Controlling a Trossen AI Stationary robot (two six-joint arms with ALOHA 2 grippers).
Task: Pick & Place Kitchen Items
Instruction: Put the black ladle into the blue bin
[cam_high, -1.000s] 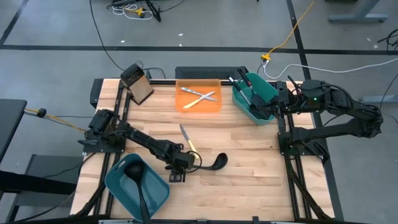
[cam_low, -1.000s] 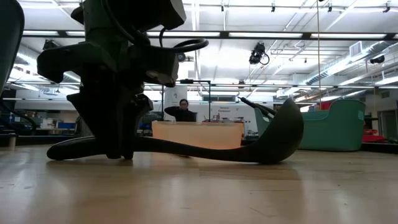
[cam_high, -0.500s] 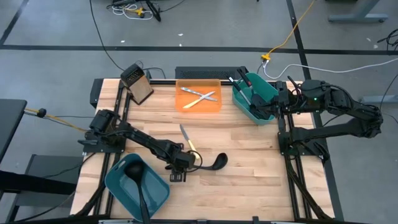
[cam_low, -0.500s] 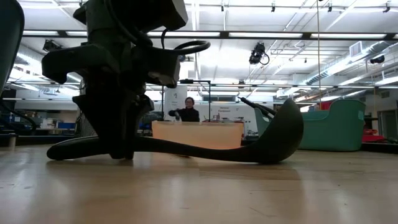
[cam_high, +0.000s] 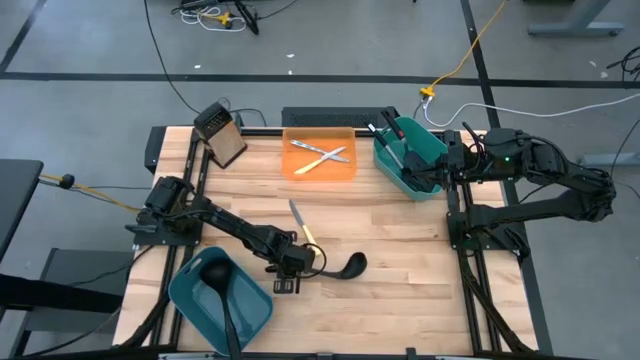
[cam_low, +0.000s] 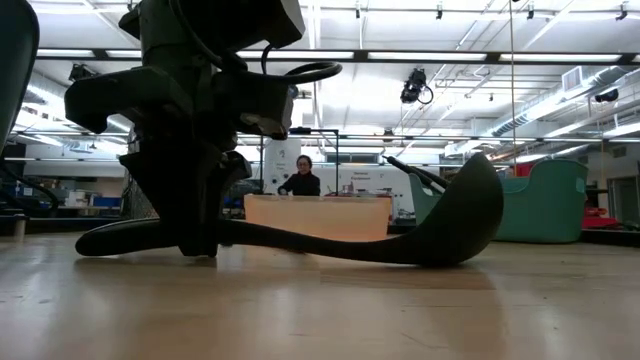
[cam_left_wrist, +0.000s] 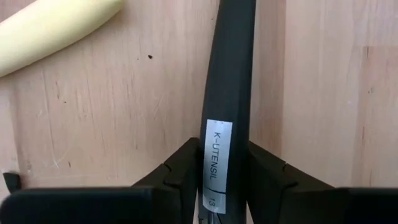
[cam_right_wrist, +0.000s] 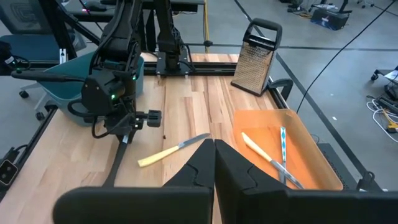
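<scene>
A long black ladle (cam_high: 340, 266) lies on the wooden table, with its bowl (cam_low: 465, 215) toward the right edge and its handle end (cam_low: 90, 243) resting on the wood. My left gripper (cam_high: 290, 265) stands over the handle and is shut on it. A yellow-handled knife (cam_high: 300, 222) lies flat just beyond it. The near-left teal bin (cam_high: 222, 298) holds another black ladle. The orange tray (cam_high: 320, 156) holds silver and pale yellow cutlery. My right gripper (cam_right_wrist: 214, 158) is shut and empty beside the far-right teal bin (cam_high: 410, 155). My left gripper pinches the ladle's handle (cam_left_wrist: 229, 93) between its two fingers (cam_left_wrist: 185, 171), at the labelled stretch near the free end. The fingers come from above, pointing down, and lie across the handle. The ladle lies with its bowl and its handle end on the table.
A metal grater (cam_high: 222, 135) stands at the far left corner. The far-right bin holds several dark utensils. Bare wood lies to the right of the ladle's bowl. A person (cam_low: 301, 178) sits in the room beyond the table.
The ladle's bowl end has swung a little toward the table's near edge and stands slightly higher in the low view. Its handle end has stayed on the wood. My left gripper has kept its place on the handle.
</scene>
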